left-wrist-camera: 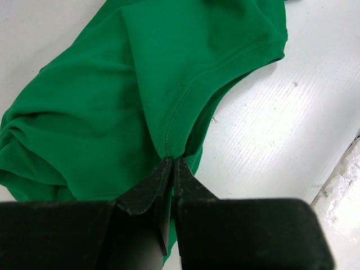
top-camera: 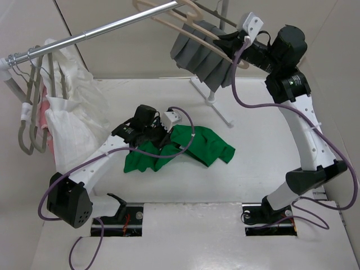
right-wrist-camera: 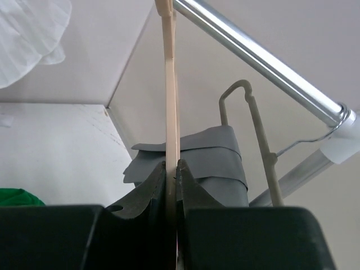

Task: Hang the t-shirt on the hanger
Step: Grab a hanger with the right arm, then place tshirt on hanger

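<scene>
Currently you have on record:
- t-shirt: bright green, lying crumpled on the white table, well below the rail.
- Your left gripper: jaws closed, pinching a hemmed fold of the t-shirt.
- hanger: cream plastic, up by the metal rail, just beside the grey pleated cloth.
- Your right gripper: jaws clamped on the hanger's thin edge.
- White garments: hanging at the rail's left end.

A chrome rail crosses the upper frame, with white garments on grey hangers at left and a grey pleated cloth at upper centre.
</scene>
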